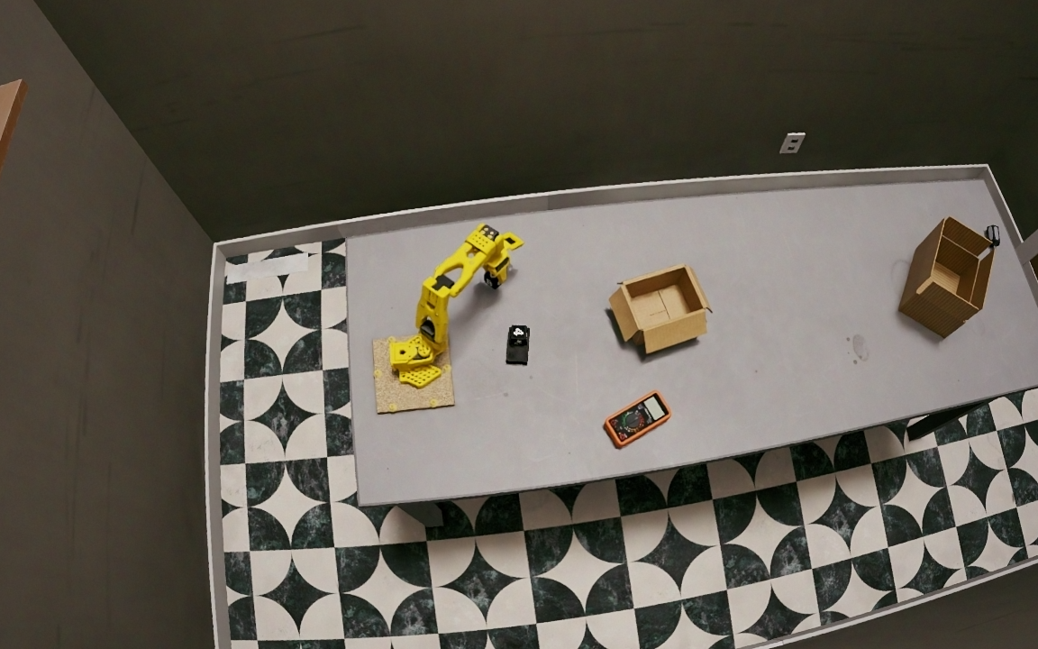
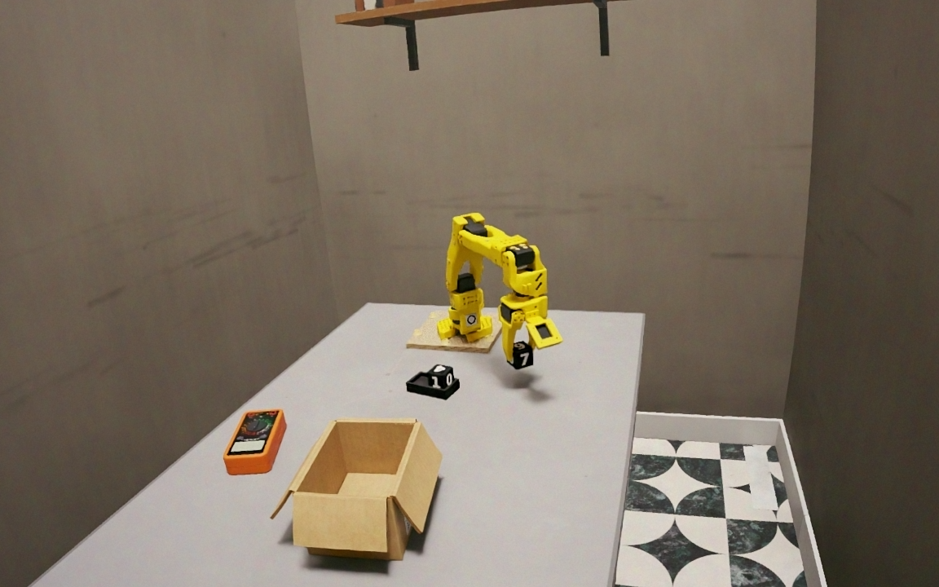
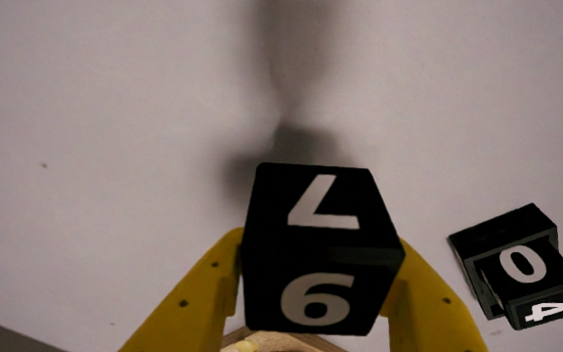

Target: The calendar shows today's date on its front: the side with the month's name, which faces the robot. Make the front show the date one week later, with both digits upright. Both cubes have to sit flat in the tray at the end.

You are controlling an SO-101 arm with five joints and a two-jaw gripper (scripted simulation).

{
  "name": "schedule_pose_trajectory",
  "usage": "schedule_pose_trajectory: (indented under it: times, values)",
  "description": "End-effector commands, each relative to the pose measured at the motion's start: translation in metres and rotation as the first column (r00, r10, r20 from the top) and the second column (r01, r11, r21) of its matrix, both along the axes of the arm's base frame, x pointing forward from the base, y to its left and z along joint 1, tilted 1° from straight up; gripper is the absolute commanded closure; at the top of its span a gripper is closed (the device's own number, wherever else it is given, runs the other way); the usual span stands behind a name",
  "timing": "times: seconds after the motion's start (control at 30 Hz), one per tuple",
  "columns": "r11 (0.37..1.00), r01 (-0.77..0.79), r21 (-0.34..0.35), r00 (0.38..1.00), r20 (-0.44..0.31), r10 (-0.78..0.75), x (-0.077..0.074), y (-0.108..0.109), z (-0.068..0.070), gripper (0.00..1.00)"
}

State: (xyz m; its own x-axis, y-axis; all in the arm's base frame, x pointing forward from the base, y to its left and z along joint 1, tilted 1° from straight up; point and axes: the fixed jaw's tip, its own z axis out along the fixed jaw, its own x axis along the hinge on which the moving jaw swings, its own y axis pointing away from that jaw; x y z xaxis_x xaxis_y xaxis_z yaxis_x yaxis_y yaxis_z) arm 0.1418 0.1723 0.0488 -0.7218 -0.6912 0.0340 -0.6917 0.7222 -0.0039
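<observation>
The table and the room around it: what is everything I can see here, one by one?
Held cube: one, black with white digits 7 and 6 showing, in the air above the table, off the tray.
Tray cube: one, black, digits 0 and 4 showing, sitting in the tray.
Tray: one, black, on the table in front of the arm.
Open box: one, brown cardboard, mid-table.
Tall box: one, brown cardboard, far end of the table.
Multimeter: one, orange, near the table edge.
Board: one, cork-coloured, under the arm's base.
Table: one, grey.
Shelf: one, wooden, on the wall.
Floor: black-and-white tiles.
Arm: one, yellow.
Gripper: one, yellow, shut on the held cube.
</observation>
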Motion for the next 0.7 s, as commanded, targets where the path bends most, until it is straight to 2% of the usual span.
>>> schedule_pose_trajectory:
  times: [0.0, 0.27, 0.53, 0.6, 0.67]
  values:
    - [1.000, -0.002, 0.015, 1.000, 0.012, 0.002, -0.0008, 0.0025, 0.0057, 1.00]
    - [0.999, -0.005, 0.041, 0.999, 0.035, 0.003, 0.0001, 0.0033, 0.0052, 1.00]
    - [0.986, -0.027, 0.163, 0.990, 0.144, 0.003, 0.0028, 0.0054, 0.0029, 1.00]
    - [0.986, -0.027, 0.163, 0.990, 0.144, 0.003, 0.0028, 0.0054, 0.0029, 1.00]
    - [0.980, -0.036, 0.198, 0.984, 0.177, 0.000, 0.0031, 0.0055, 0.0022, 1.00]
